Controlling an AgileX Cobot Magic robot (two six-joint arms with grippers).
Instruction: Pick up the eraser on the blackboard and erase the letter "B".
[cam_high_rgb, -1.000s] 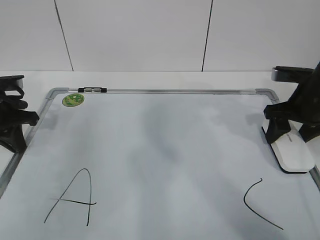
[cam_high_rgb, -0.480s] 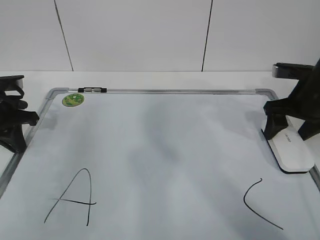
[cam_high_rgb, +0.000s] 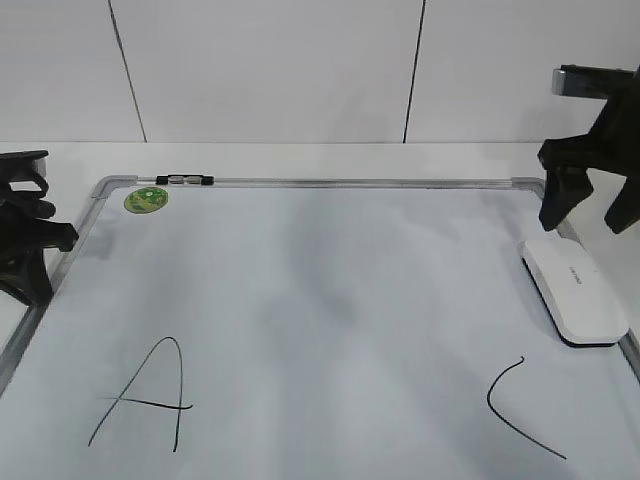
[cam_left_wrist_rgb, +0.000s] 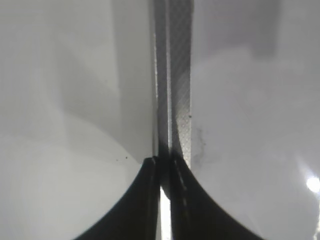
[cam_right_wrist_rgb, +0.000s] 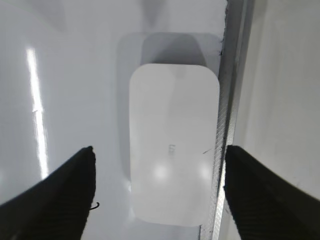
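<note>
The white eraser (cam_high_rgb: 575, 290) lies flat on the blackboard (cam_high_rgb: 330, 290) against its right frame. It also shows in the right wrist view (cam_right_wrist_rgb: 172, 160). My right gripper (cam_high_rgb: 590, 215) is open and empty, raised above the eraser's far end; its fingers (cam_right_wrist_rgb: 159, 150) straddle the eraser without touching it. My left gripper (cam_high_rgb: 30, 250) is shut and empty over the board's left frame (cam_left_wrist_rgb: 162, 162). No letter "B" shows on the board in any view.
A black "A" (cam_high_rgb: 145, 395) is at the board's front left and a "C" (cam_high_rgb: 520, 405) at the front right. A green round sticker (cam_high_rgb: 147, 199) and a small dark clip (cam_high_rgb: 185, 180) sit at the top left frame. A white wall stands behind.
My right gripper has lifted up and back from the eraser, which stays lying on the board. The left arm has not moved.
</note>
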